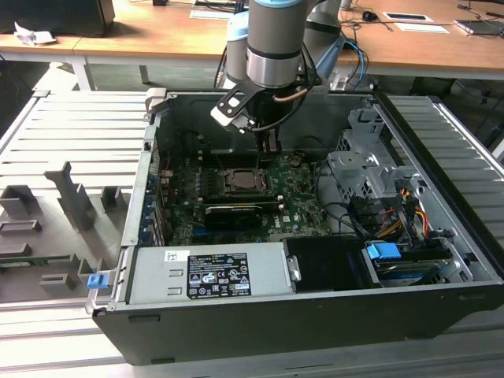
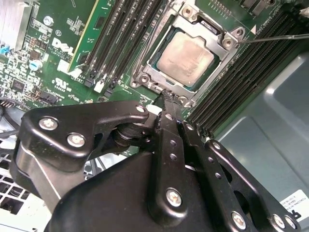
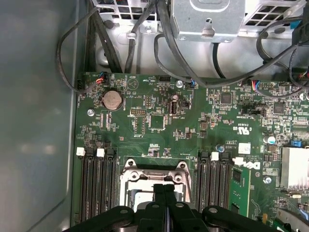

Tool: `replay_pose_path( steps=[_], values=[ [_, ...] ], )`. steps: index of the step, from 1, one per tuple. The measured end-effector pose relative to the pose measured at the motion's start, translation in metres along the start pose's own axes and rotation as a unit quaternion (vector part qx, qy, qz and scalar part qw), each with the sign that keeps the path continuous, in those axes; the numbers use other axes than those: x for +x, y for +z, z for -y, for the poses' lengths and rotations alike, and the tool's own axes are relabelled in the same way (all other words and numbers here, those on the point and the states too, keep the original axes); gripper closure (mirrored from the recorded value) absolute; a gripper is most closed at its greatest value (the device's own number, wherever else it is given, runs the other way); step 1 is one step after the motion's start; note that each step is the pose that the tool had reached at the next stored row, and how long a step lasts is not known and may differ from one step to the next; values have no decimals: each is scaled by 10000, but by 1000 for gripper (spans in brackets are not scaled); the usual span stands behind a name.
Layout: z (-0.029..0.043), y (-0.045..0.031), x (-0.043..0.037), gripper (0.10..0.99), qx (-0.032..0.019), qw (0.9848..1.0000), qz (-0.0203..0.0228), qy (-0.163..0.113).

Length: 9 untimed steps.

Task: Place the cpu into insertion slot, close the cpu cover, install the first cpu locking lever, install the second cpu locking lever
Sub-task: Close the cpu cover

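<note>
The cpu (image 2: pixel 186 55) lies silver top up in the insertion slot (image 1: pixel 242 180) on the green motherboard. The cpu cover (image 2: pixel 153 73) lies down around it, and the chip shows through its window. A thin metal lever rod (image 2: pixel 275 38) runs out from one corner of the socket over the memory slots. My gripper (image 2: pixel 166 95) hangs just above the socket's edge with its black fingers shut and nothing between them. In the first wrist view the gripper (image 3: pixel 163 186) sits over the socket frame (image 3: pixel 130 170). In the exterior view the gripper (image 1: pixel 270 148) points down just behind the socket.
Black memory slots (image 2: pixel 120 43) flank the socket on both sides. A long black card (image 1: pixel 233 213) lies in front of the socket, and the power supply (image 1: pixel 213 272) sits nearer still. A metal drive cage (image 1: pixel 362 173) with cables stands at the exterior view's right. Case walls enclose everything.
</note>
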State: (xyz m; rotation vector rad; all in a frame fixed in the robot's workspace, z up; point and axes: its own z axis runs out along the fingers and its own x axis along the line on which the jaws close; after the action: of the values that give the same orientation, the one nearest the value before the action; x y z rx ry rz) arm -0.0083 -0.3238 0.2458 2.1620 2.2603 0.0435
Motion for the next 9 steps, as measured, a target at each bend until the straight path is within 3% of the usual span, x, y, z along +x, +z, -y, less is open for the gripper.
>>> replay_pose_path(
  steps=[9],
  values=[
    [90,5,4,980,0,10000,0,0]
  ],
)
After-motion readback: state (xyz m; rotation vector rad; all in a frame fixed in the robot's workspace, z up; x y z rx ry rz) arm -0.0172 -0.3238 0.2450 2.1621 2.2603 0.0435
